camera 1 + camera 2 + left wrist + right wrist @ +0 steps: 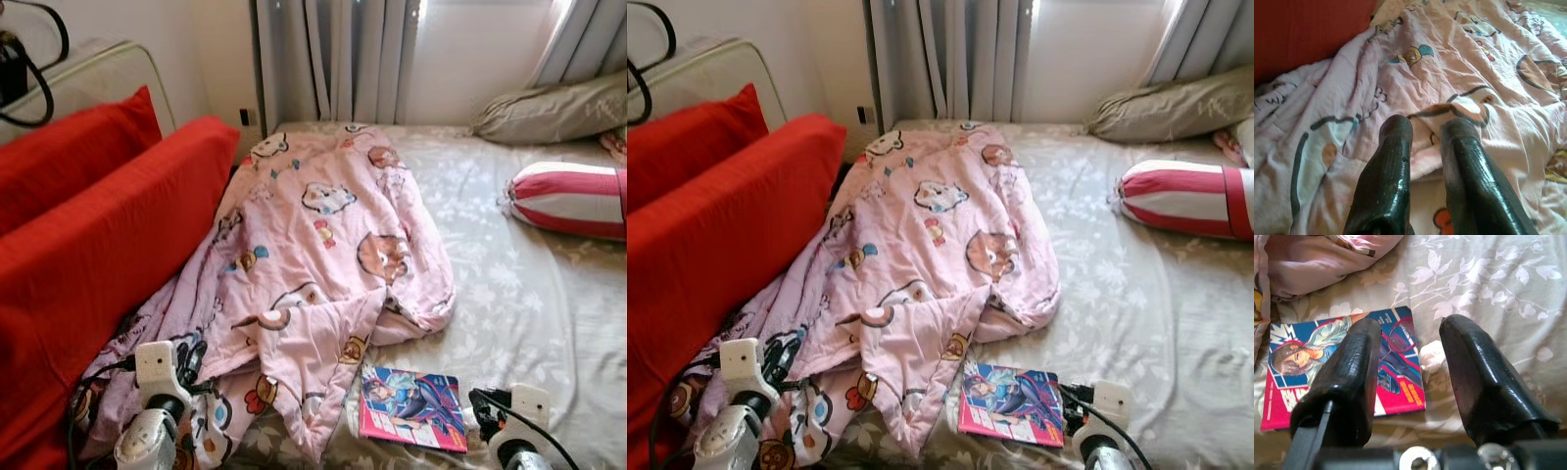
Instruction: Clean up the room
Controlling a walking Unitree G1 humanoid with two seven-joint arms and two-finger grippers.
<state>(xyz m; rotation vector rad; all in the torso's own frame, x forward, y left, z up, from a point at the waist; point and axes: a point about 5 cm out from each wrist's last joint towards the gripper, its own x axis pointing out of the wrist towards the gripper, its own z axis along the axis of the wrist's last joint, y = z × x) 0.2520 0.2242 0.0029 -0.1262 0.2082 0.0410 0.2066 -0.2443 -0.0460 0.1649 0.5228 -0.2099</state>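
Observation:
A crumpled pink cartoon-print blanket (323, 245) lies across the left half of the bed. A pink and blue comic book (413, 408) rests flat on the floral sheet by the blanket's near corner. Beside the book's edge sits a small white crumpled scrap (1432, 357). My left gripper (1427, 129) hovers low over the blanket's near end, fingers a little apart with nothing between them. My right gripper (1410, 330) is open wide just above the book's corner and the scrap. Both wrists show at the bottom of the eye views, the left arm (157, 401) and the right arm (514, 426).
Large red cushions (88, 235) line the bed's left side. A red-and-white striped bolster (568, 199) and a grey pillow (554, 110) lie at the far right. Curtains (333, 59) hang behind. The grey floral sheet (509, 294) stretches bare on the right.

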